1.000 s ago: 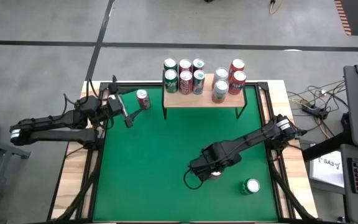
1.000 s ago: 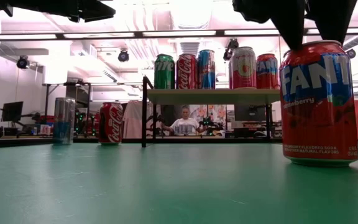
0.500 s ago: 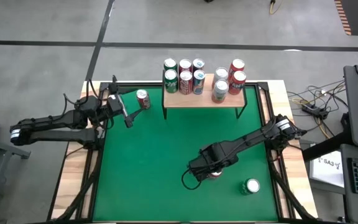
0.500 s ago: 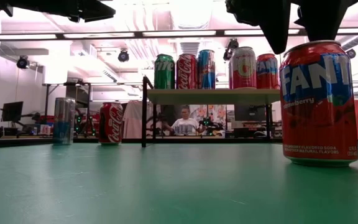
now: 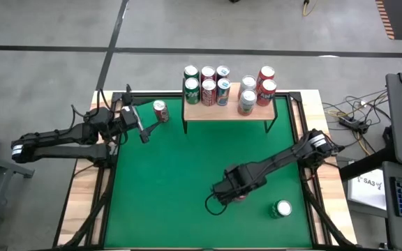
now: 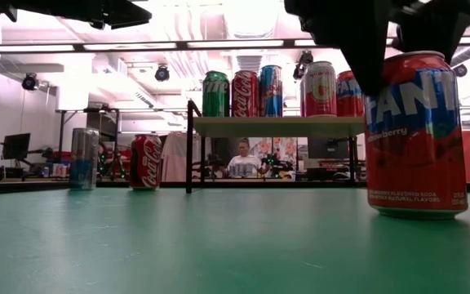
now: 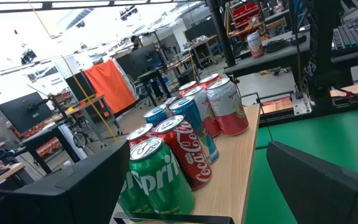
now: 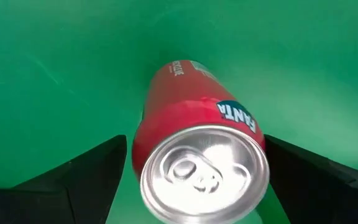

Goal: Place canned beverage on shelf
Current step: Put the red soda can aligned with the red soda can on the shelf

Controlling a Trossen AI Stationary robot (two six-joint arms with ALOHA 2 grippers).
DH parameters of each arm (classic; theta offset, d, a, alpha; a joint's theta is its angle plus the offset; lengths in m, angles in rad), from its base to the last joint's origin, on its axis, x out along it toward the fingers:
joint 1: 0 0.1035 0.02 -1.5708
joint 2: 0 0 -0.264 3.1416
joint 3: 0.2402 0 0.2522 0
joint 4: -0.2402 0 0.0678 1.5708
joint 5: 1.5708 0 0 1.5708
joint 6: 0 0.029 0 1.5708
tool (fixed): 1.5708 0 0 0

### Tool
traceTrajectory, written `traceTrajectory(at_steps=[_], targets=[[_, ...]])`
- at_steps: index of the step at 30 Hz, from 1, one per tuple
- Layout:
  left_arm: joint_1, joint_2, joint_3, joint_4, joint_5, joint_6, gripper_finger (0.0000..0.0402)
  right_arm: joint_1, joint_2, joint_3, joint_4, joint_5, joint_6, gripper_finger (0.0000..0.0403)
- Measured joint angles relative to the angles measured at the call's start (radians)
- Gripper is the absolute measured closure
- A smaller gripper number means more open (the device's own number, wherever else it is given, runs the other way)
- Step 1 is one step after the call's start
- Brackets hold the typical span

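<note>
Right hand (image 8: pixel 191 186) directly above upright red Fanta strawberry soda can (image 6: pixel 415 135) on green felt tabletop (image 5: pixel 180 174), fingers spread wide either side of can top, not gripping. Low wooden-topped shelf on black legs (image 5: pixel 225 111) well apart, carrying ten cans. Left hand (image 5: pixel 142 127) open wide, near red cola can (image 5: pixel 160 111).

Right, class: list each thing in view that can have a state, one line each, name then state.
Fanta can: upright on the felt, unopened, between the right tool's fingers, not gripped.
Right tool: open, lowered around the Fanta can.
Left tool: open, waiting at the table's left, near the shelf.
Shelf: loaded with upright cans.
Coca-Cola can: upright on the felt beside the shelf.
Green can: upright near the front right.
</note>
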Motion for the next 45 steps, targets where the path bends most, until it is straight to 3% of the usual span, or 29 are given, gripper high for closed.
traceTrajectory(at_steps=[5,10,13,18,28,31,45], targets=[[0.000,0.000,0.000,0.000,0.000,0.000,0.0039,0.001,0.000,-0.051,0.045,0.001,0.036,0.0064],[0.000,0.000,0.000,-0.001,0.000,0.000,0.0039,0.001,0.000,-0.064,0.048,0.011,0.037,0.0106],[0.000,0.004,0.000,-0.003,0.002,0.000,0.0039,0.002,0.000,-0.047,0.043,0.057,0.025,0.0109],[0.000,0.019,0.000,0.014,0.078,-0.004,0.0039,-0.011,-0.006,0.035,0.039,0.151,-0.030,0.0109],[-0.007,0.055,0.000,0.059,0.357,-0.012,0.0039,-0.033,-0.008,0.260,0.034,0.458,-0.207,0.0109],[-0.020,0.074,0.000,0.101,0.422,-0.030,0.0038,-0.042,-0.008,0.321,0.030,0.508,-0.259,0.0109],[-0.149,0.241,0.044,0.207,0.438,-0.077,0.0038,-0.089,-0.010,0.437,-0.027,0.567,-0.433,0.0109]])
